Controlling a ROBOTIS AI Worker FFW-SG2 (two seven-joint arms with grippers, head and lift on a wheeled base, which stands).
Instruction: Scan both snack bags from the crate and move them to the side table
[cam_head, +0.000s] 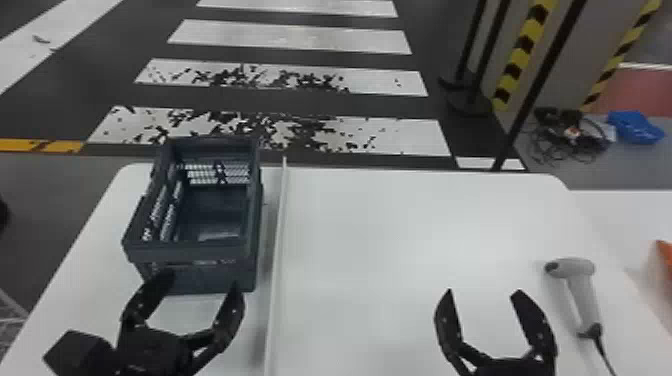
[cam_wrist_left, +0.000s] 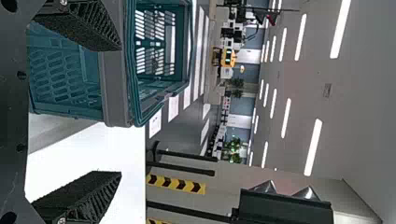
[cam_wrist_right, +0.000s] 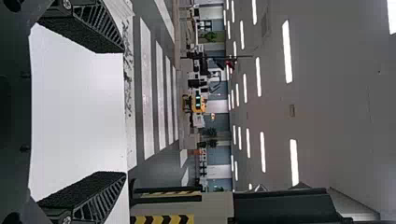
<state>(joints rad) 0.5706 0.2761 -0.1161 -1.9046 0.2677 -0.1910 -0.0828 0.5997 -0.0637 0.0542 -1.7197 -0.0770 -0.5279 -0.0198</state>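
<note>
The dark blue-grey crate (cam_head: 190, 253) stands at the table's left; a pale patch shows on its floor. My left gripper (cam_head: 204, 281) is open at the crate's near side, holding nothing. In the left wrist view, that gripper (cam_wrist_left: 119, 111) has its fingers apart with the crate (cam_wrist_left: 114, 88) beyond them. Over the table's right half, my right gripper (cam_head: 483, 294) is open and unloaded, left of the scanner (cam_head: 583, 290); its own wrist view also shows the gripper (cam_wrist_right: 124, 112) spread. An orange thing (cam_head: 665, 267), perhaps a snack bag, is cut off at the right edge, on the side table (cam_head: 625, 215).
A thin white divider (cam_head: 277, 260) runs front to back across the table (cam_head: 400, 225), between crate and right gripper. The scanner's cable (cam_head: 605, 357) trails toward the front edge. Black poles (cam_head: 540, 85) stand behind the table at the right.
</note>
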